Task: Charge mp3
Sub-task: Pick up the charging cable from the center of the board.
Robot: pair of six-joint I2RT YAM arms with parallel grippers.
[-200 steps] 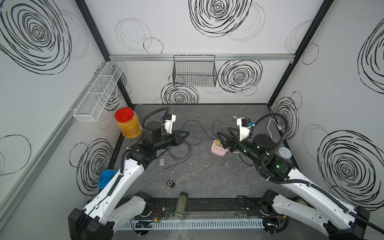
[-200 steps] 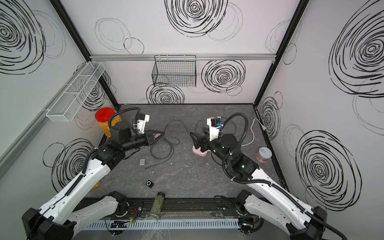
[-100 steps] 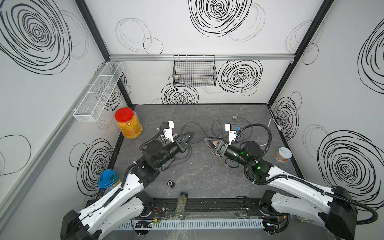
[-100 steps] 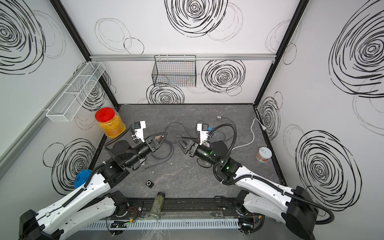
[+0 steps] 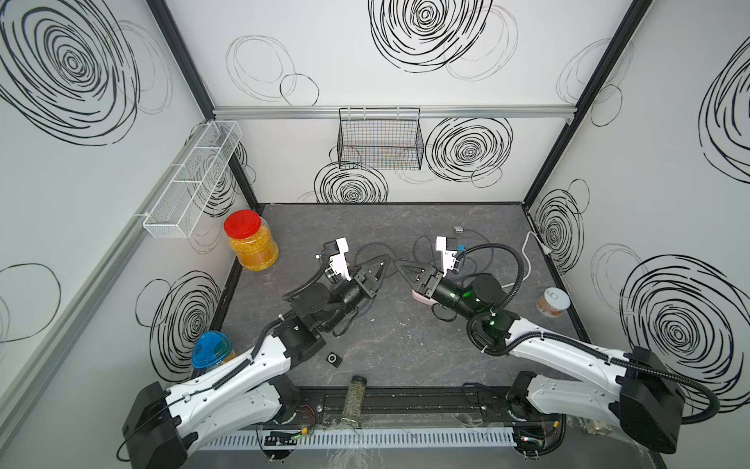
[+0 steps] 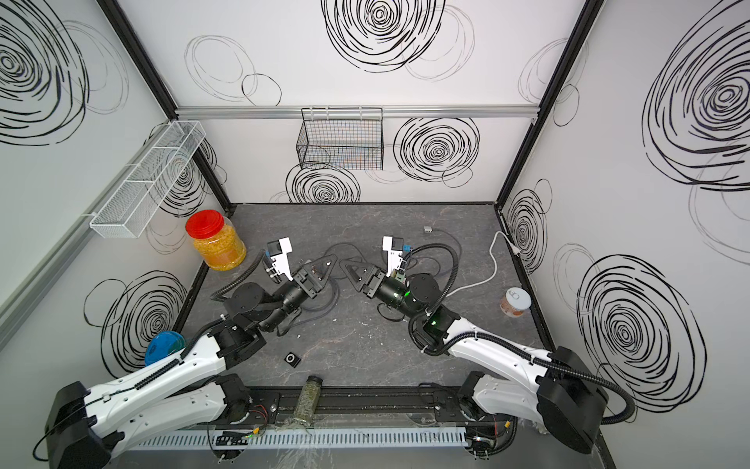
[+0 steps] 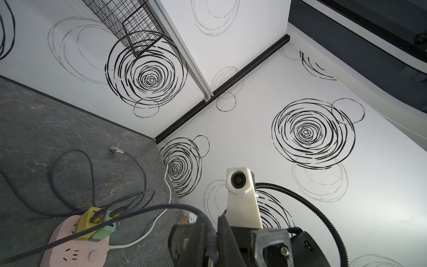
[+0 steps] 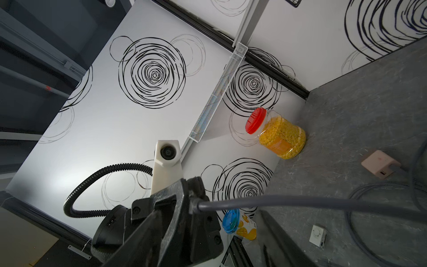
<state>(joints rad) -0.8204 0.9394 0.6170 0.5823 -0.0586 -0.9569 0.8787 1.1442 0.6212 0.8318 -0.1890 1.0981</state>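
Handover stage, apparently. Left claw [image 5: 384, 262]: clenched on grey cable [image 8: 277, 203]. Right claw [image 5: 401, 266]: released, jaws apart. Next: right claw likely grasps the cable squarely.

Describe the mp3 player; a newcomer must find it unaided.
At the grey table's front edge a glass bottle lies across the rail. Just beyond it, toward the left arm, sits the mp3 player: a small dark square with a round dial.

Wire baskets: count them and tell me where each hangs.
2. The white basket hangs on the left wall; the black basket hangs on the back wall. No others are visible.
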